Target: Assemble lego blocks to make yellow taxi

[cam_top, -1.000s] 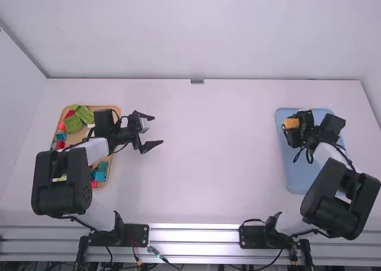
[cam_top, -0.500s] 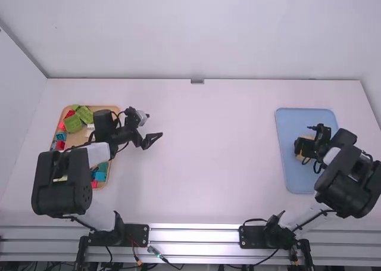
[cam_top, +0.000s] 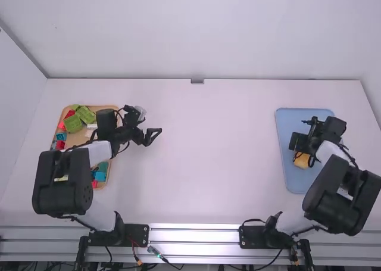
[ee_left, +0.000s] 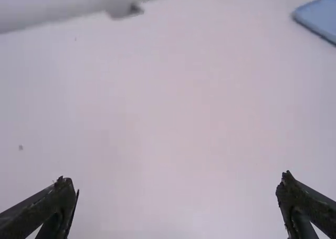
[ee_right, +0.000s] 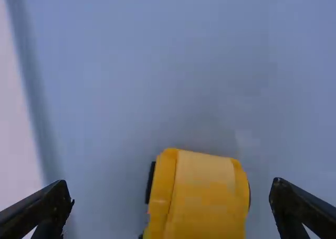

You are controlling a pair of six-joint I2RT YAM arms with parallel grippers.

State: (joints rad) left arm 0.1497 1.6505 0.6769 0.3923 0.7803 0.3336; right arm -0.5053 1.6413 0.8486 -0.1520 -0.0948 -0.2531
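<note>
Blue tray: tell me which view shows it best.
The high view: most of the blue tray shows, corners included, though the right pincer covers part. The left wrist view catches one corner; the right wrist view shows its floor and one edge close up.

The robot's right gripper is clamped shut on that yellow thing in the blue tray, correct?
No, not clamped: the right wrist view shows the right gripper open, with a gap between each finger and the yellow thing, which does sit in the blue tray.
</note>
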